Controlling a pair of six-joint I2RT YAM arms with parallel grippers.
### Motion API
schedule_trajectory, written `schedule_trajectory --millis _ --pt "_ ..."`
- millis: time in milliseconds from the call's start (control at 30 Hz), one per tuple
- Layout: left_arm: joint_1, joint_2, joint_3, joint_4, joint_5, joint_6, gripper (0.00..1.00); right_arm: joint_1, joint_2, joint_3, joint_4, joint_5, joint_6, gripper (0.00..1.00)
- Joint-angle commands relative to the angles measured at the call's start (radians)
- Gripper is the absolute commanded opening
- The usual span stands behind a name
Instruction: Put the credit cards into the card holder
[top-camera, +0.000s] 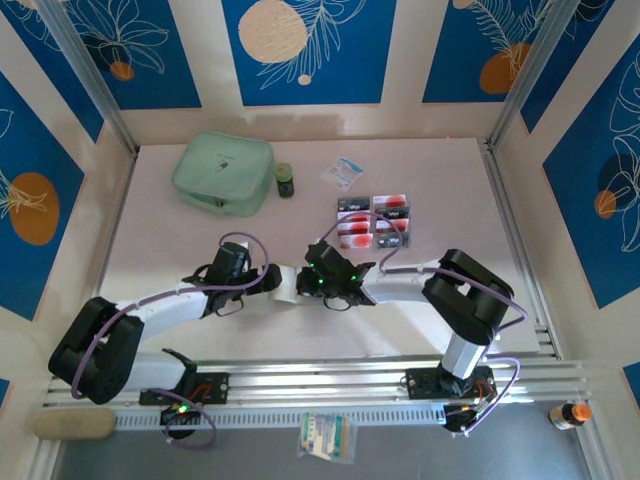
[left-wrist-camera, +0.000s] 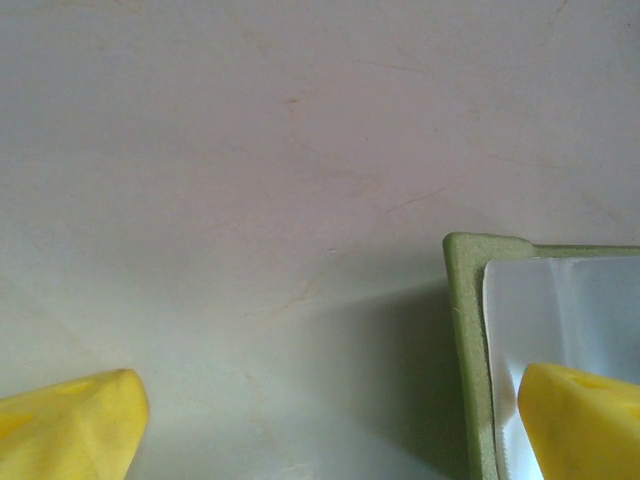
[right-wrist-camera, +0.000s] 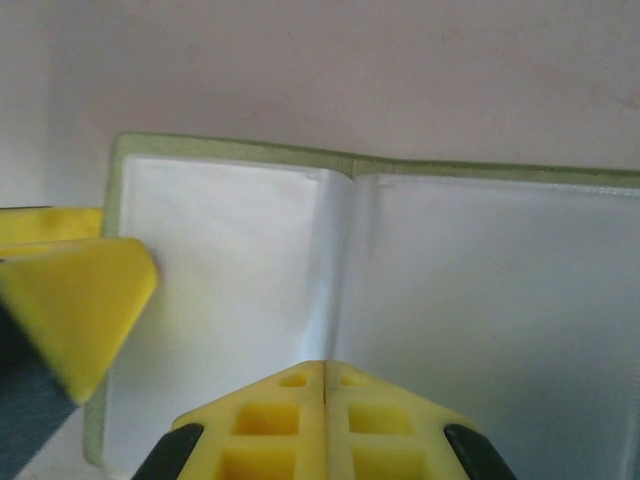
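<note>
The card holder lies open on the table between my two grippers, its pale clear sleeves facing up inside an olive-green rim. The credit cards lie in a tight group behind and to the right of it, whitish ones with red dots and black ones. My right gripper is shut, its tips together over the holder's middle fold with nothing between them. My left gripper stands wide open at the holder's left edge. One of its fingers is over the clear sleeve, the other over bare table.
A mint-green zip pouch sits at the back left, with a small dark bottle beside it and a white-and-blue sachet further right. Blue patterned walls enclose the table. A metal rail runs along the front.
</note>
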Motion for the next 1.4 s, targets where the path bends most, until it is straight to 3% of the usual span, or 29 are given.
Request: schedule_trajectory --millis 0,467,700,1033,1367 --pt "0.021 0.025 -0.013 -0.014 -0.002 0.018 0.97 0.003 0.031 0.042 0.047 -0.045 -0.027 0.00" --pt "0.042 -0.010 0.041 -0.065 0.026 0.011 1.00 0.003 0.133 0.062 0.080 -0.088 0.001 0.00" --pt "0.054 -0.078 0.115 -0.107 0.102 -0.063 1.00 0.001 0.169 0.052 0.092 -0.097 0.029 0.00" --pt "0.046 -0.041 0.074 0.226 0.290 -0.350 1.00 0.002 0.172 0.015 0.120 -0.091 0.057 0.00" --pt "-0.018 0.035 0.001 0.503 0.278 -0.543 1.00 0.002 0.178 0.005 0.136 -0.092 0.070 0.00"
